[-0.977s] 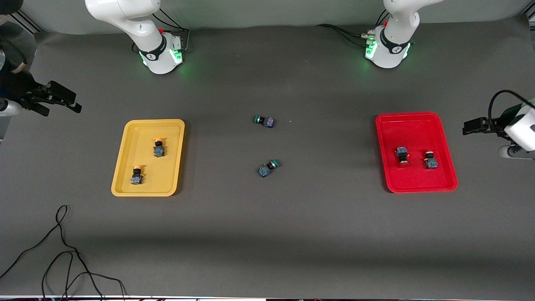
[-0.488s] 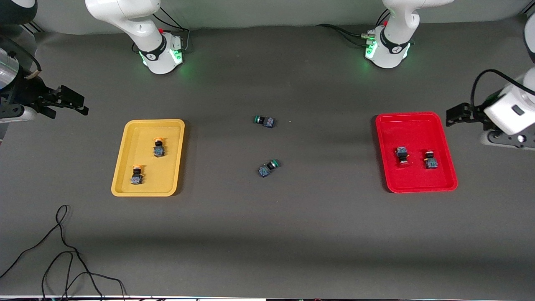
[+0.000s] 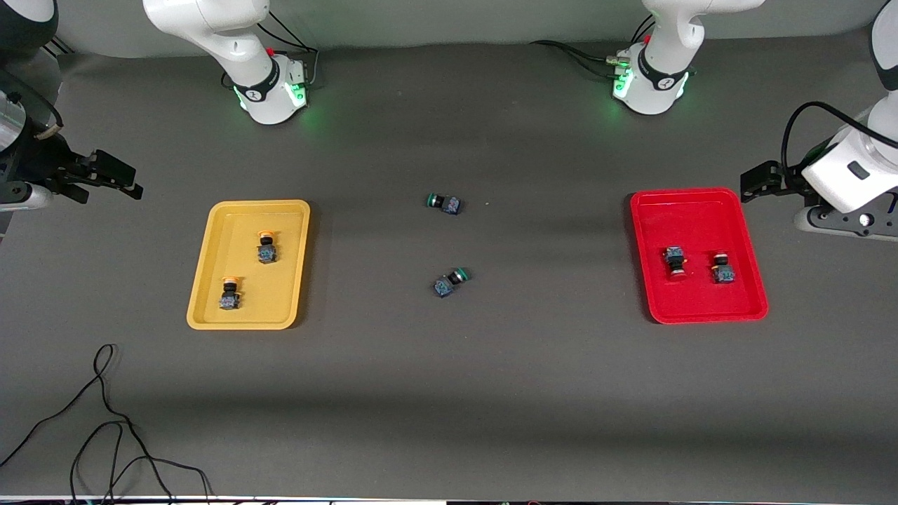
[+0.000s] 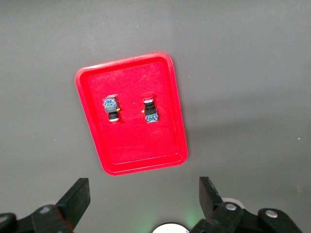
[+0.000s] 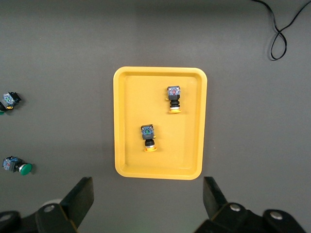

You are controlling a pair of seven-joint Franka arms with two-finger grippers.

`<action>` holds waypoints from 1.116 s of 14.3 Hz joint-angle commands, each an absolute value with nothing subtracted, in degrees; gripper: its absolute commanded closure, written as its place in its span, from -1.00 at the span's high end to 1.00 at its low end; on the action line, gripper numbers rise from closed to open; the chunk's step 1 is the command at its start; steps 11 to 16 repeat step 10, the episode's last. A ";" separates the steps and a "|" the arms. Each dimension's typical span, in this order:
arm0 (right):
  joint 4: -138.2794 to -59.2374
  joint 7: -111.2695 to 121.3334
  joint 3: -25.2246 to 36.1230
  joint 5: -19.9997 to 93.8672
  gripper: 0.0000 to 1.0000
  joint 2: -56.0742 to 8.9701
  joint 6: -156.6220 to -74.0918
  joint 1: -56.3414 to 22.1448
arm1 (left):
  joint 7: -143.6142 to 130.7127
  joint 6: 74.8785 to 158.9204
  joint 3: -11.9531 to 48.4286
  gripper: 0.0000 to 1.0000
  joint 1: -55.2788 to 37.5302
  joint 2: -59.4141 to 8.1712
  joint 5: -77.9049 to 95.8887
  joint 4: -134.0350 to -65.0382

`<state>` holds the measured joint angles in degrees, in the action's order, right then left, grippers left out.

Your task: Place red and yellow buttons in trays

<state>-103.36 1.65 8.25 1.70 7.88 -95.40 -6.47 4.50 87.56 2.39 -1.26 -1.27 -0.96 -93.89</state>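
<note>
Front view has both yellow buttons (image 3: 247, 274) lying in the yellow tray (image 3: 210, 266) toward the right arm's end of the table, and both red buttons (image 3: 697, 264) in the red tray (image 3: 701, 200) toward the left arm's end, so we'd call the sorting done. Only two green buttons (image 3: 447, 241) sit on the mat (image 3: 449, 393) between the trays (not ours to move, we think). Each button in the trays lies on its side, long axis roughly running toward the front camera. Our left gripper (image 3: 754, 184) hangs just outside the red tray's corner, jaws spread wide and empty; the right gripper (image 3: 119, 180) hangs well apart from the yellow tray, equally wide and empty. Neither has a button between its jaws.
</note>
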 commanded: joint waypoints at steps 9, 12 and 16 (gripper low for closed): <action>-96.24 0.35 8.09 0.44 1.00 1.94 -91.23 -6.77 | 3.17 86.40 1.32 0.99 -1.93 0.97 -0.62 -94.75; -96.07 0.35 8.00 0.53 1.00 1.93 -91.23 -6.85 | 1.16 86.48 1.32 0.99 -1.93 1.14 -0.53 -94.66; -96.07 0.35 8.00 0.53 1.00 1.93 -91.23 -6.85 | 1.16 86.48 1.32 0.99 -1.93 1.14 -0.53 -94.66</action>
